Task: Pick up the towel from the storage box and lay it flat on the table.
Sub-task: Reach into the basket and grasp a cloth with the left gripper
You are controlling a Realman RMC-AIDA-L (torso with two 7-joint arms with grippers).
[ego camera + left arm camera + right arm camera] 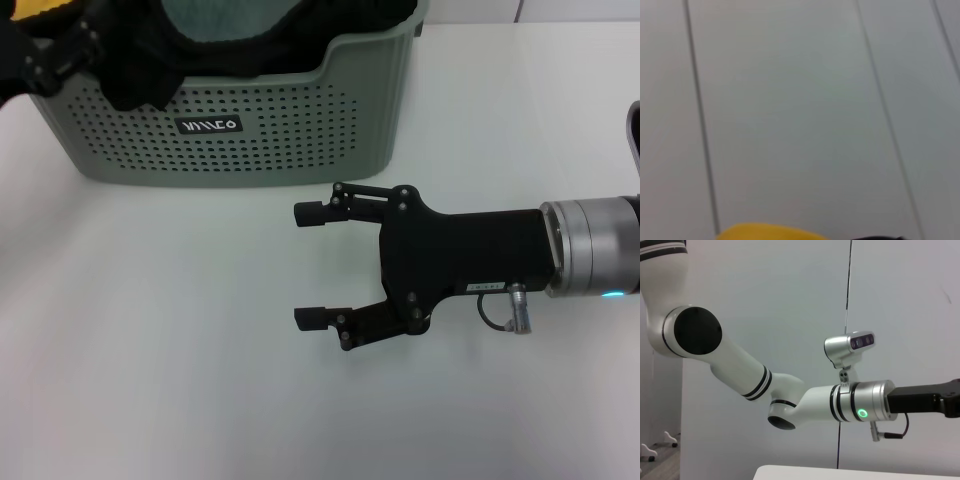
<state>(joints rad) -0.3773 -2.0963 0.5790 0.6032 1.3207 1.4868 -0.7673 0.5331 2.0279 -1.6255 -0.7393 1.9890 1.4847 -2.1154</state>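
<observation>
The sage-green storage box (250, 140) stands at the far left of the white table (150, 350). A small patch of the yellow towel (38, 10) shows at the box's far left corner, right beside my left gripper (60, 55), which hangs over that end of the box. The left wrist view catches the towel (770, 232) as a yellow strip close under the camera. Most of the towel is out of view. My right gripper (308, 265) is open well above the table in front of the box, pointing left, with nothing between its fingers.
A black cloth (140, 70) fills the box and spills over its left front rim. A teal-grey cloth (215, 20) lies on top of it. The right arm's wrist camera shows at the head view's right edge. The left arm (755, 380) reaches across before a grey wall.
</observation>
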